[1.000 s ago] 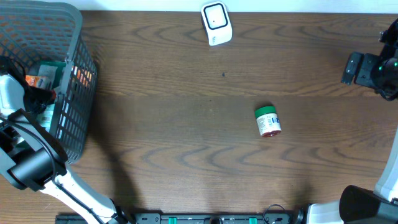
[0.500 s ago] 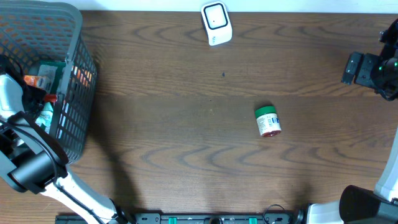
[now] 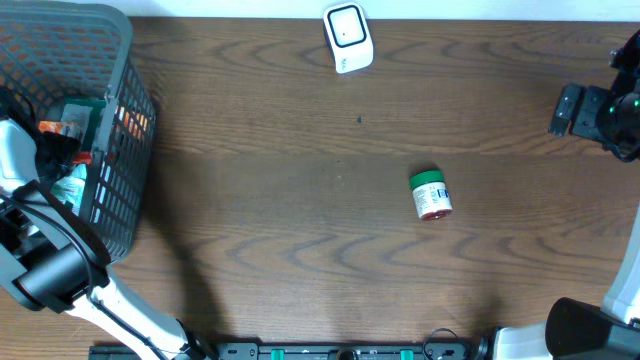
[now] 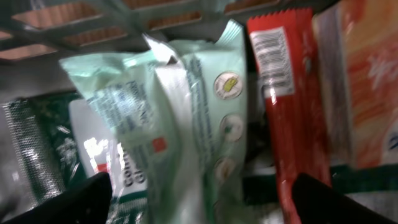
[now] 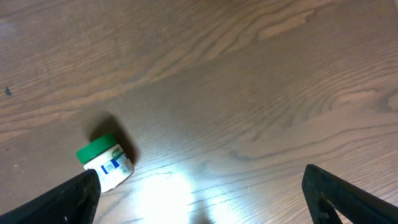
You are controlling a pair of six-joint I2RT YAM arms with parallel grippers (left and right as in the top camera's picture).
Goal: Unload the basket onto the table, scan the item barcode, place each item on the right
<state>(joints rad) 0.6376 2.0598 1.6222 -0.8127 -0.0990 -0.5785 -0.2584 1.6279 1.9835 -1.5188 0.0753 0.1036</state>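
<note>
My left gripper [image 4: 202, 202] is down inside the grey basket [image 3: 122, 70], open, its dark fingertips [image 4: 87, 198] standing either side of a pale green packet [image 4: 186, 112] without touching it. Beside the packet lies a red wrapper [image 4: 289, 106] with a white barcode [image 4: 272, 46] facing up. The white scanner [image 3: 348, 37] stands at the table's far edge. A green-lidded white jar [image 3: 431, 195] lies on its side mid-table and shows in the right wrist view as well [image 5: 106, 163]. My right gripper [image 5: 205, 199] hangs open above bare wood, right of the jar.
The basket also holds an orange packet [image 4: 367, 81] and a dark green packet [image 4: 43, 143], packed close together. Its mesh wall [image 4: 155, 15] rises right behind them. My right arm [image 3: 600, 110] sits at the table's right edge.
My left gripper has shifted slightly inside the basket and the pale green packet shows more beside it. The jar, the scanner and the right arm have not moved.
</note>
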